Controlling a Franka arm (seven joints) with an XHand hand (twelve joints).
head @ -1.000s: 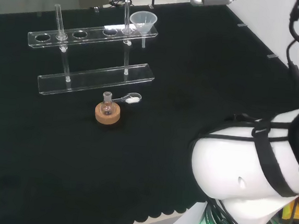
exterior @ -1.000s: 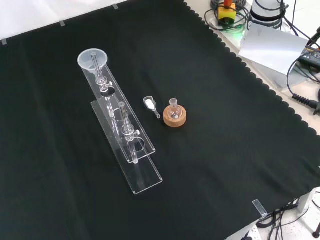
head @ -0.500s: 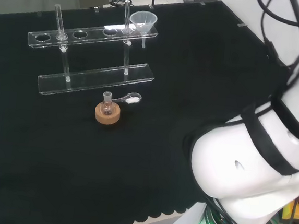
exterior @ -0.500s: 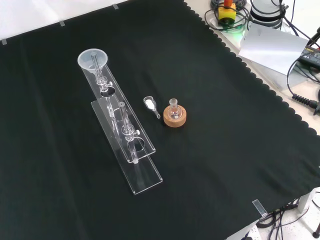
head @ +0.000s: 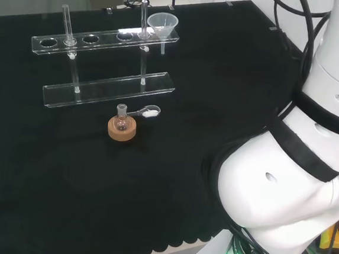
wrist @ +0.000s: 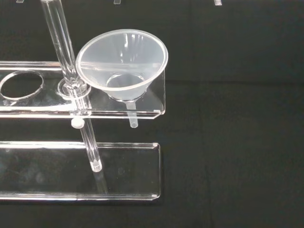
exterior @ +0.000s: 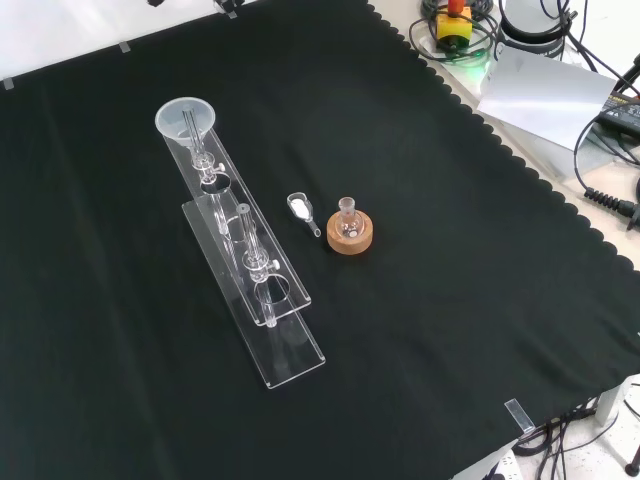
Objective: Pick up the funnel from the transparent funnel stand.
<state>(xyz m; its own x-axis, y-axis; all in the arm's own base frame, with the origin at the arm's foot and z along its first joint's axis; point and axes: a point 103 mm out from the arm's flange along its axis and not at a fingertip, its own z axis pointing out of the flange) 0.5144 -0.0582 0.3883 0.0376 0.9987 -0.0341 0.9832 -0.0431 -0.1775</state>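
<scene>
A clear plastic funnel (head: 162, 23) sits upright in the end hole of the transparent stand's upper plate (head: 106, 38), at the right end in the head view. In the front view the funnel (exterior: 186, 118) is at the stand's far end (exterior: 255, 280). The wrist view has the funnel (wrist: 122, 64) close and large, its spout hanging through the plate (wrist: 38, 102) above the base plate. A clear post rises beside it. Nothing touches the funnel.
A small flask on a cork ring (head: 122, 127) stands near the stand, with a small clear scoop of white powder (head: 149, 111) beside it. The arm's white links (head: 288, 191) take up the head view's right. Cables and boxes lie past the cloth's scalloped edge (exterior: 500, 150).
In the head view the arm's white links have swung up and over toward the bench. The funnel, stand, flask and scoop have not moved.
</scene>
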